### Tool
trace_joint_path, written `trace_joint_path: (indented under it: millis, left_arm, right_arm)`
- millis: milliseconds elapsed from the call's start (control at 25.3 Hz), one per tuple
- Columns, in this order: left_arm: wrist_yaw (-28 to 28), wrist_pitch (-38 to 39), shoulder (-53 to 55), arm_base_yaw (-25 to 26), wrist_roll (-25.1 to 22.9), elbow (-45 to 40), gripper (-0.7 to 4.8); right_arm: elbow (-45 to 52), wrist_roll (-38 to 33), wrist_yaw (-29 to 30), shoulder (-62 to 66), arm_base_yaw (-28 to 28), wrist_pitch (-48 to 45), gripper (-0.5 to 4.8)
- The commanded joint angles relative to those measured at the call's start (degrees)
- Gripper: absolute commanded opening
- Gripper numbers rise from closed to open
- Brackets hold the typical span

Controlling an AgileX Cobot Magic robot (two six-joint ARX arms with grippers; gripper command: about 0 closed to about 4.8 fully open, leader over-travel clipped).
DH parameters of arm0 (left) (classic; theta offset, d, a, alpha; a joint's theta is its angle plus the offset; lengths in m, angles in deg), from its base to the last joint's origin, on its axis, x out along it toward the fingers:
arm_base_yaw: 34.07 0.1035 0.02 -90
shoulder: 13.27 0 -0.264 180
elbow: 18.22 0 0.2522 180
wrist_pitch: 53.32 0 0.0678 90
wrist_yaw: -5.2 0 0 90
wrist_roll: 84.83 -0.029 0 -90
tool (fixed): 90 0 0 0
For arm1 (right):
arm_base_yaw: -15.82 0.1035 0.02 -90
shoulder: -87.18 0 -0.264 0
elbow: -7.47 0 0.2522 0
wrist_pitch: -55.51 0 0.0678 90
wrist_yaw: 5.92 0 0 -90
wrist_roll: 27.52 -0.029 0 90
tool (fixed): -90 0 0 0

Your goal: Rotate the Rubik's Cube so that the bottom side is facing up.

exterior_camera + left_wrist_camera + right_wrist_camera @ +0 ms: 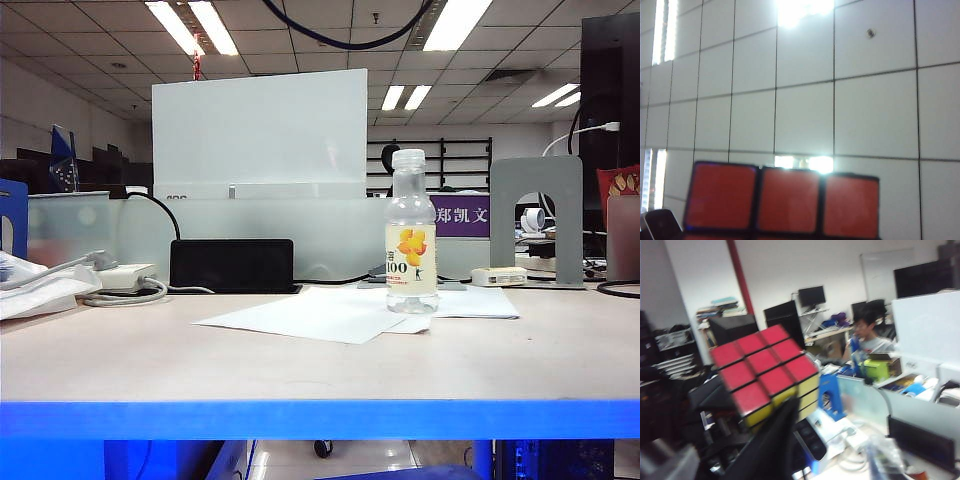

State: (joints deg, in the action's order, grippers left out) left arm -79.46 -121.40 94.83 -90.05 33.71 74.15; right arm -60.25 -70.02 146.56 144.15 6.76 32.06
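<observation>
Right wrist view: left gripper (740,420) clamps Rubik's Cube (767,372) aloft; right gripper's state unclear.

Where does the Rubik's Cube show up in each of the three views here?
Exterior view: not in it; just the bottle, papers and other things on the table.
Left wrist view: the Rubik's Cube fills the lower edge, red face toward the camera, ceiling behind.
Right wrist view: cube left of centre, held in the air, red and yellow faces showing.
Shared landmark: the cube's red face, in both wrist views.
</observation>
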Motion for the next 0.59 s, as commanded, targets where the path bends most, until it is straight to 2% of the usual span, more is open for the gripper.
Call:
trace_joint_path:
  millis: [40, 119, 237, 593]
  left_arm:
    - [-0.63, -2.64, -0.35, -0.07, 0.33, 0.26, 2.09]
    - [-0.66, -2.64, -0.35, -0.39, 0.33, 0.28, 2.09]
    - [-0.61, -2.64, -0.83, -1.38, 0.33, 0.28, 2.09]
    - [-5.05, -2.62, -3.08, -1.38, 0.33, 0.28, 2.09]
  right_arm:
    - [-0.76, -3.96, 1.05, 0.02, 2.03, -4.24, 4.46]
    - [-0.79, -4.63, 1.77, 0.17, 3.76, -4.92, 4.47]
    - [-1.88, -4.63, 1.53, 1.22, 6.4, -4.83, 4.79]
    - [-6.36, -4.44, 3.69, 5.14, 6.29, -5.11, 4.79]
